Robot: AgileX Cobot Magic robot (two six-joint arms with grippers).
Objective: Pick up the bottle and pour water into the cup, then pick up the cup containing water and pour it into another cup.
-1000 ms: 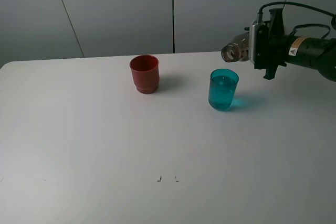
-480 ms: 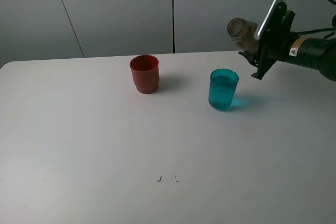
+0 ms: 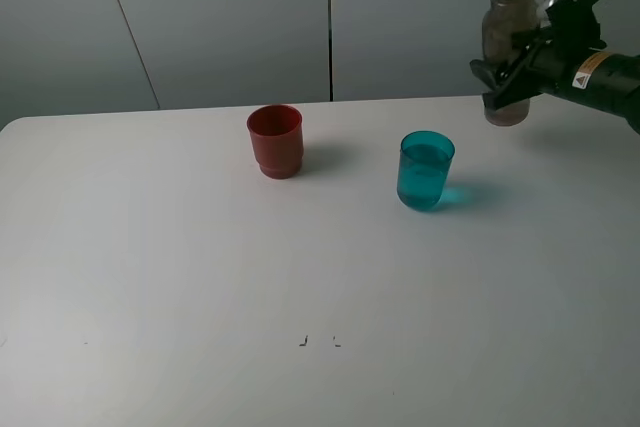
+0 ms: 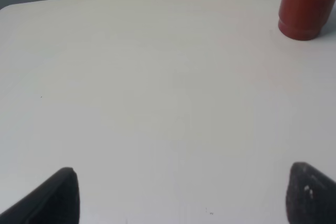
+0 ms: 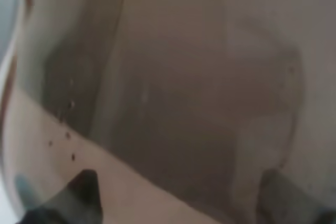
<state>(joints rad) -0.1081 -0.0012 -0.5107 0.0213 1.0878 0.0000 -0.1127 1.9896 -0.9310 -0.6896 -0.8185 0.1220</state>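
Note:
The smoky grey-brown bottle (image 3: pixel 508 22) stands nearly upright in the air at the back right, with my right gripper (image 3: pixel 512 72) shut around its lower body. In the right wrist view the bottle (image 5: pixel 168 87) fills the frame between the dark fingertips (image 5: pixel 79 187). The teal cup (image 3: pixel 426 170) stands on the table to the lower left of the bottle and holds water. The red cup (image 3: pixel 275 141) stands further left, also seen in the left wrist view as the red cup (image 4: pixel 306 6). My left gripper (image 4: pixel 184 198) is open over bare table, far from the red cup.
The white table (image 3: pixel 200 277) spreads wide in front of the cups. Two small dark marks (image 3: pixel 318 341) lie near its front middle. Grey wall panels stand behind the table's back edge.
The bottle has swung from lying tipped with its mouth towards the teal cup to nearly upright, and has moved right and up with the right gripper. The cups have not moved.

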